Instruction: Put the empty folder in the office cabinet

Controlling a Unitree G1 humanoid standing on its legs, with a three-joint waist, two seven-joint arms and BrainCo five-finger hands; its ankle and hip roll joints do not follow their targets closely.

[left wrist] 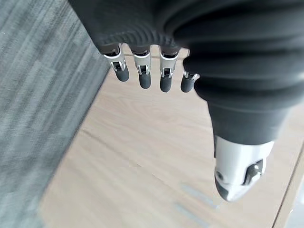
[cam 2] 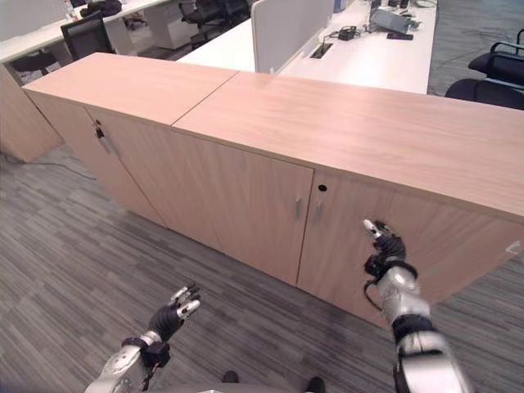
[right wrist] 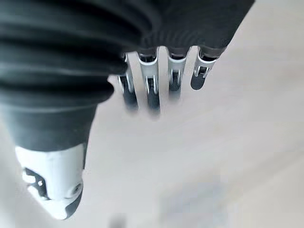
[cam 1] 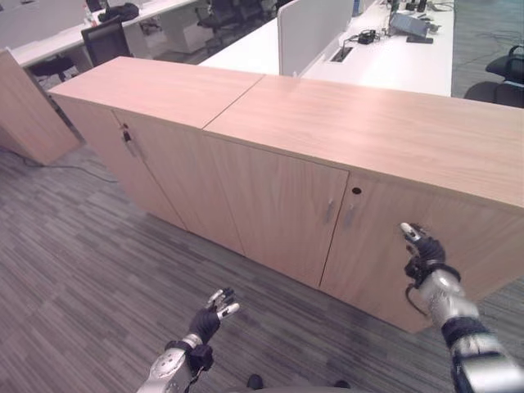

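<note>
The left hand (cam 1: 209, 321) hangs low over the grey carpet (cam 1: 74, 270), well short of the office cabinet (cam 1: 278, 196), its fingers straight and spread, empty; in its own wrist view the fingertips (left wrist: 145, 80) point at a wooden door front with two slim handles; further right, the cabinet's doors are all closed, and the nearest pair meets at a seam carrying two small vertical handles (cam 1: 338, 213) with a dark keyhole (cam 1: 356, 191) just beside them; further right again, the right hand (cam 1: 424, 255) is raised up against the door to the right of that seam, fingers extended and apart, clasping nothing, and its wrist view shows pale wood close in front of the fingers. I can find no folder: neither hand carries one, and none lies on the cabinet top (cam 1: 368, 123) or the floor. The move to come likely turns on the handles, which lie up and to the left of the right hand; that hand is clearly the nearer one. Count: one long cabinet run, two hands, two handles at the near seam, one keyhole, and white desks (cam 1: 393, 49) behind.
</note>
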